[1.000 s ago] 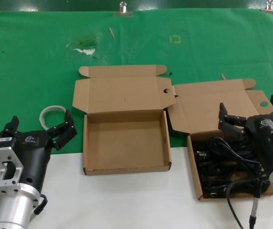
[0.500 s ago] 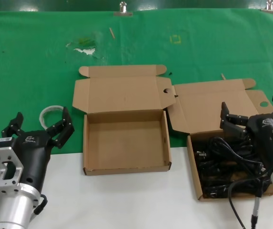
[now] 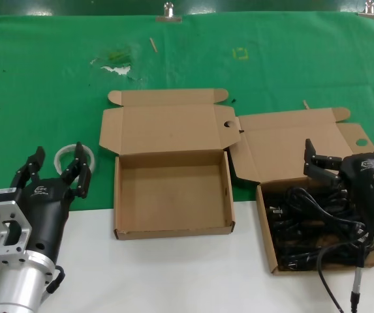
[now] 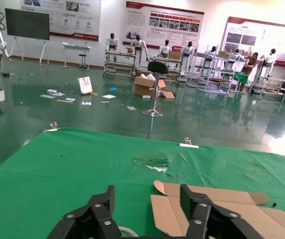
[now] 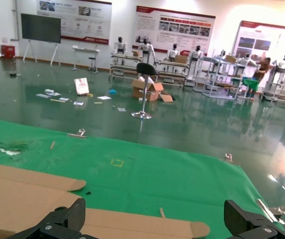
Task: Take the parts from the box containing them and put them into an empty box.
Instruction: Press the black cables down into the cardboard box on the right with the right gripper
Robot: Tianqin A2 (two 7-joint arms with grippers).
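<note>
While the right hand (image 3: 348,151) hovers open over the box of power cords (image 3: 307,225) — cords inside it — the left hand (image 3: 56,169) is closing beside the empty box (image 3: 172,193).

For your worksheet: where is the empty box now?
In the head view, the empty box sits mid-table, lid open, between the left pincer and the cord-filled box.

White table (image 3: 173,274), green cloth (image 3: 43,85), two open cartons (image 3: 172,195), tubing ring (image 3: 69,155)
</note>
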